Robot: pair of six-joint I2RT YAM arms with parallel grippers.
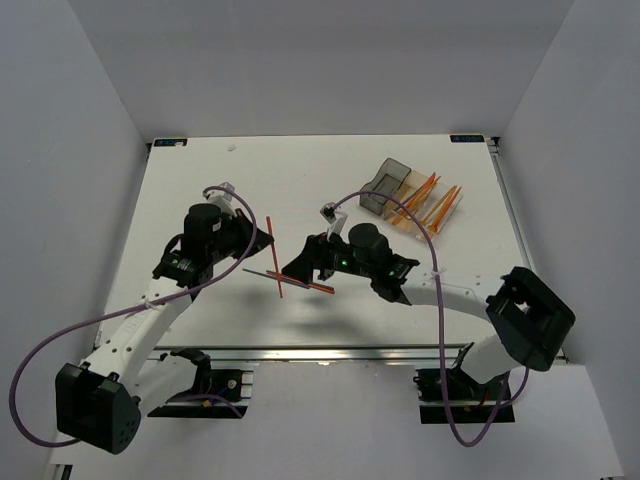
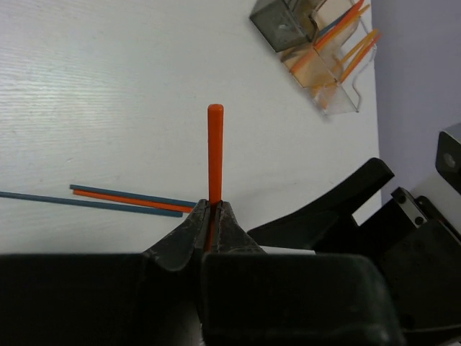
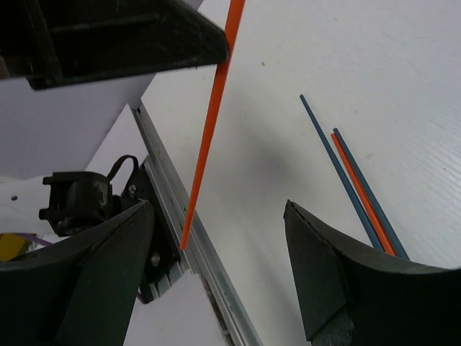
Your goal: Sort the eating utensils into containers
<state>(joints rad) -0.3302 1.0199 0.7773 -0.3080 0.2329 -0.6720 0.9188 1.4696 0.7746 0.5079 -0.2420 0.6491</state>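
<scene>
Over open table, well off its edges, left gripper pinches an orange stick, seemingly aloft; right gripper gapes.

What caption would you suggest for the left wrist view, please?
Left claw shut on an orange stick; three loose sticks lie on the table, bins beyond.

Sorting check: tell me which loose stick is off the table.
The orange stick clamped in the left gripper; the other three, two blue-grey and one orange, lie flat together on the table.
</scene>
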